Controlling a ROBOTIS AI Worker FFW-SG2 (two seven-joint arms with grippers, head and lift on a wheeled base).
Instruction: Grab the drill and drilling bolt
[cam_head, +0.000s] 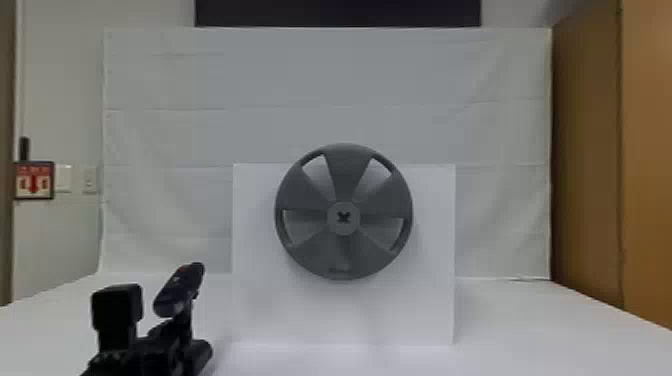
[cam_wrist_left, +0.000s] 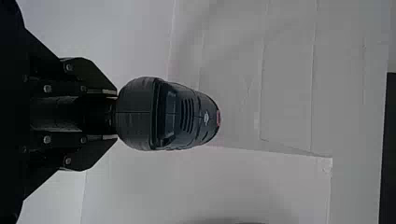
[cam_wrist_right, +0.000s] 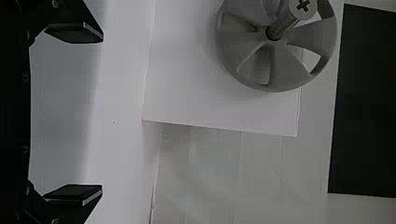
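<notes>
Signboard in red and white hangs at the far left of the head view, about halfway up, on a pale wall. Lower left, the left gripper comes in from the bottom edge with its jaws pinching the black drill, whose body is tilted, its right end higher than its left. In the left wrist view, the jaws enter from the left edge, one on each side of a dark part of the drill, and the drill's vented body, with a red spot at its tip, reaches to the middle of the frame.

Back in the head view, a pale creased sheet spans the background under a black strip at the top. Just right of centre, a round gray wheel with cut-out openings sits upright in front of a white board, and the bolt, marked with a cross, is at its hub. White counter runs across the bottom, and brown panelling stands at the right edge. In the right wrist view, the right gripper has its jaws spread wide with nothing between them; upper right there, the bolt sticks out of the wheel
</notes>
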